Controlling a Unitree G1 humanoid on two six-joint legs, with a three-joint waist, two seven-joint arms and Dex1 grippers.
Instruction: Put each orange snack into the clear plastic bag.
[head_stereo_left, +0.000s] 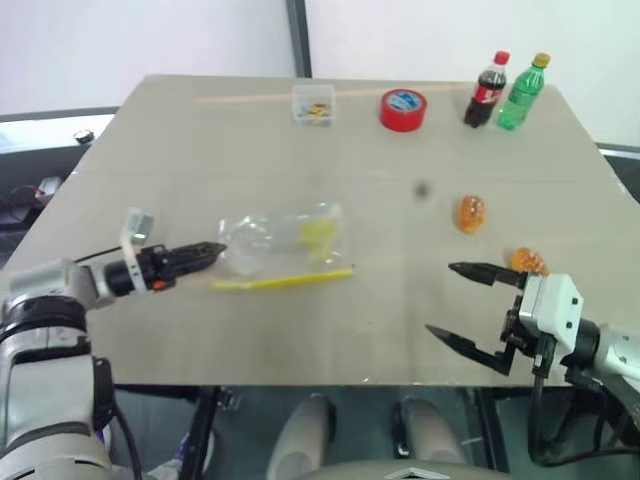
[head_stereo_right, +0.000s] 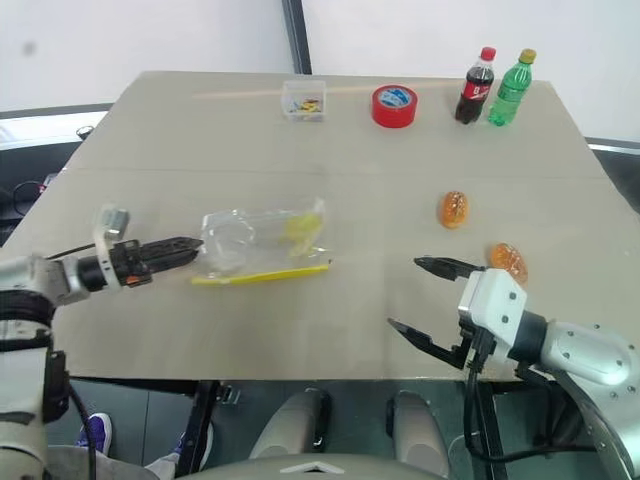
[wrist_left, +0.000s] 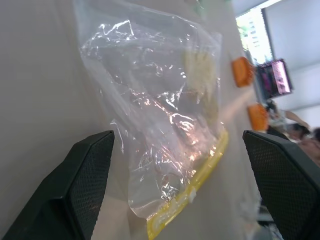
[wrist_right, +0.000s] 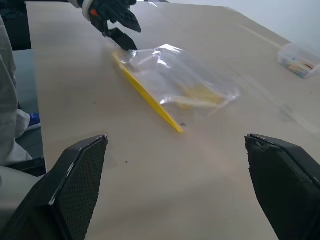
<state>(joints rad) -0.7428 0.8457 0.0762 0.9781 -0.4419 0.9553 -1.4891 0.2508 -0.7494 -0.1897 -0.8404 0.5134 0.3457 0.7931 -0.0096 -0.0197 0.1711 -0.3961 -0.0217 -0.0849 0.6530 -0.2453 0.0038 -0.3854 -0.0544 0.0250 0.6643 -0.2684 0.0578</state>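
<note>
My left fingers (head_stereo_left: 210, 252) lay low over the counter (head_stereo_left: 330, 330), spread apart, their tips just at the left end of the clear bag (head_stereo_left: 285, 243) and gripping nothing. The bag lay flat and crinkled near the middle of the counter, somewhat toward the left edge, with its yellow seal strip (head_stereo_left: 283, 279) along the side facing the near edge and yellowish bits (head_stereo_left: 320, 236) inside. In the left wrist view the bag (wrist_left: 160, 120) sat between my two left fingers (wrist_left: 85, 190), the seal strip (wrist_left: 192, 190) running along its lower right side.

My right fingers (head_stereo_left: 470, 308) hung at the near right corner, wide apart and empty, pointing toward the bag. One orange snack (head_stereo_left: 470, 213) rested on the counter toward the right edge, well apart from the bag; the second orange snack (head_stereo_left: 528, 262) lay nearer the right edge, just behind my right hand. Both were outside the bag.

Along the far edge stood a small clear box (head_stereo_left: 313, 104), a red tape roll (head_stereo_left: 403, 109), a cola bottle (head_stereo_left: 486, 90) and a green bottle (head_stereo_left: 523, 93), the two bottles upright and just beside each other near the far right corner.
</note>
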